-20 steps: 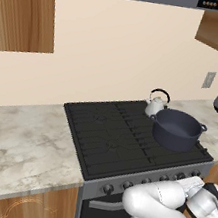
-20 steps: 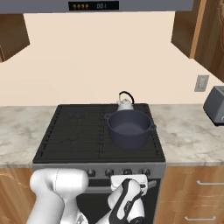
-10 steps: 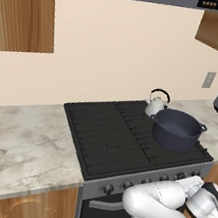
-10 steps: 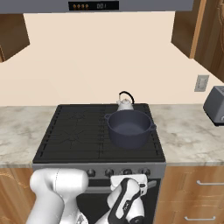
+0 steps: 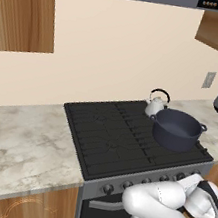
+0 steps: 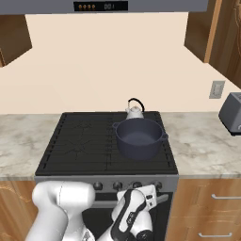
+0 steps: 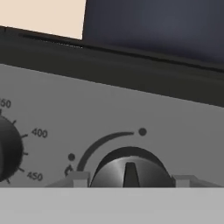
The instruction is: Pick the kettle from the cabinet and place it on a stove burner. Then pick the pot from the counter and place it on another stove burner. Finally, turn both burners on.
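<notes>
Your two base cams look down on the same stove [image 5: 126, 139] from either side, hand cam's right up against a knob [image 7: 129, 168].

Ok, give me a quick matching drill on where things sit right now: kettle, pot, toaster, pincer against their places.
Things:
1. kettle
2. pot
3. toaster
4. pincer

Places:
A. on the counter, right of the stove
B. at a knob on the stove's front panel, tips either side of it
C. on a back burner, behind the pot
D. on a front right burner

Pairs: 1-C, 2-D, 3-A, 4-B
</notes>
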You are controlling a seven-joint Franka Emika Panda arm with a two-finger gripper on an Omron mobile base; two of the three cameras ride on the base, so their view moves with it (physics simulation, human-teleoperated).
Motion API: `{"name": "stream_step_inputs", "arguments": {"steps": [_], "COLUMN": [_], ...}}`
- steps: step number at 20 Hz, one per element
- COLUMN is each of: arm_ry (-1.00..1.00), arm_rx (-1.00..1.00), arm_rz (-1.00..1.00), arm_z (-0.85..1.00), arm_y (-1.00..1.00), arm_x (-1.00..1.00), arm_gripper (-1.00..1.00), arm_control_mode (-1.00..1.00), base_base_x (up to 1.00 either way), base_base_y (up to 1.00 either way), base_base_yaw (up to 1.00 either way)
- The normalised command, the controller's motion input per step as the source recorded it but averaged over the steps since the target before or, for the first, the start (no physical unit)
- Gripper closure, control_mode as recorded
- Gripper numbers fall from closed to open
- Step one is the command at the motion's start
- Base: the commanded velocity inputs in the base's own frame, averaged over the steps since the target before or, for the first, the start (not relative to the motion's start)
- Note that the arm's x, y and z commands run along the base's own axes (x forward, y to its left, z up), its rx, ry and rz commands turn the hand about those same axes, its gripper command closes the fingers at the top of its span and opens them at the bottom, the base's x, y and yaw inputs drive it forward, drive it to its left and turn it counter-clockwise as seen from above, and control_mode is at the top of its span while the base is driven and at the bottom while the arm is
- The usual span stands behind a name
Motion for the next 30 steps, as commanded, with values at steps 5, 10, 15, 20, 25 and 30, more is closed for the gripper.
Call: {"name": "stream_step_inputs", "arguments": {"steps": [5, 10, 15, 20, 25, 30], "arm_ry": [-0.05, -0.06, -0.08, -0.08, -0.07, -0.03], "arm_rx": [-0.32, -0.31, -0.31, -0.31, -0.32, -0.24], "arm_rz": [0.01, 0.05, 0.07, 0.07, 0.07, 0.04], "arm_z": [0.06, 0.01, 0.00, 0.00, 0.00, 0.00], "arm_y": [0.00, 0.00, 0.00, 0.00, 0.00, 0.02], "arm_x": [-0.04, 0.00, 0.00, 0.00, -0.02, -0.06], "arm_gripper": [1.00, 1.00, 1.00, 1.00, 1.00, 1.00], "arm_control_mode": [-1.00, -1.00, -1.00, -1.00, -1.00, -1.00], "base_base_x": [0.00, 0.00, 0.00, 0.00, 0.00, 0.00], "base_base_y": [0.00, 0.00, 0.00, 0.00, 0.00, 0.00], "base_base_yaw": [0.00, 0.00, 0.00, 0.00, 0.00, 0.00]}}
